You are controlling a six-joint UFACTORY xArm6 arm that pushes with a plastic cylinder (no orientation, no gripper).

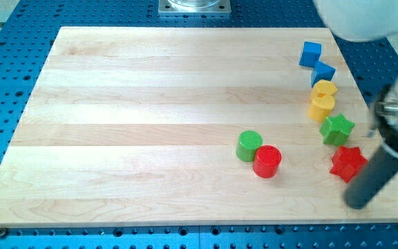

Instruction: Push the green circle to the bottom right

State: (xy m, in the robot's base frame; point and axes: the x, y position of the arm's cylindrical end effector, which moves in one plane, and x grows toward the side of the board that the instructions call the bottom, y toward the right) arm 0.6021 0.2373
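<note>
The green circle (249, 145) sits on the wooden board (150, 124), right of centre and below the middle. A red circle (267, 161) touches it on its lower right. My tip (357, 203) is near the board's bottom right corner, far to the right of the green circle and just below and right of a red star (347, 163). The rod leans up toward the view's right edge.
Along the board's right side, from the top down: two blue blocks (310, 53) (323, 72), a yellow heart-like block (324, 88), a yellow block (320, 107), a green star (336, 129), then the red star. The arm's white body (365, 17) fills the top right corner.
</note>
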